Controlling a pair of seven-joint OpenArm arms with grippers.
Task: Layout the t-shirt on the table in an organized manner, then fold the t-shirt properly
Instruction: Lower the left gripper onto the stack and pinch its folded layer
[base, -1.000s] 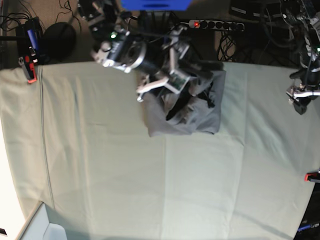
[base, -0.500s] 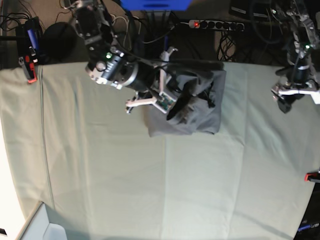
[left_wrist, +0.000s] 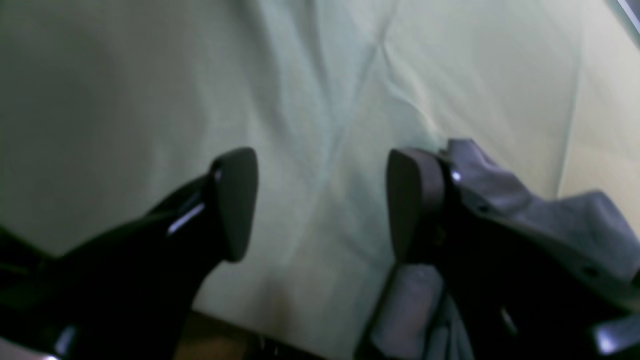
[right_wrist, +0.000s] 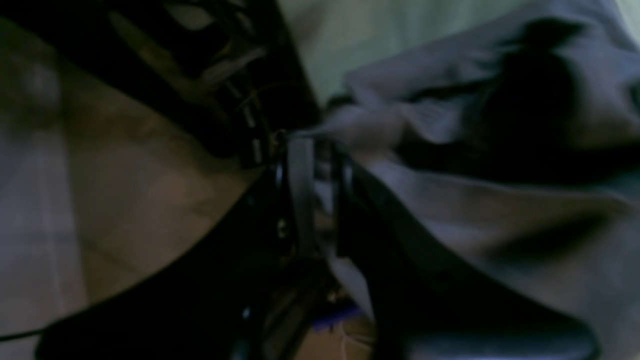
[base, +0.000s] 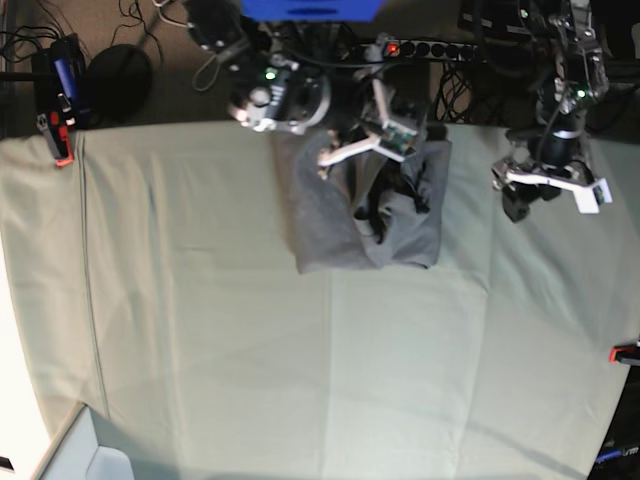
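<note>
1. Pale green cloth covers the bench (base: 300, 380); cables and a power strip (base: 430, 48) lie behind its far edge.
2. A grey shirt (base: 400, 230) lies bunched at the middle of the far edge, still unspread.
3. The right end effector (right_wrist: 315, 150) is clenched on a fold of the shirt at its far side; the wrist view is dark, so it is probably an edge or hem.
4. The left end effector (left_wrist: 320, 200) is released, jaws apart over bare cloth, just beside the shirt's near corner and holding nothing.
5. To do the spreading well, the left should likely take the matching corner, then both draw apart low and evenly so the fabric lies flat without dragging the cloth.
</note>
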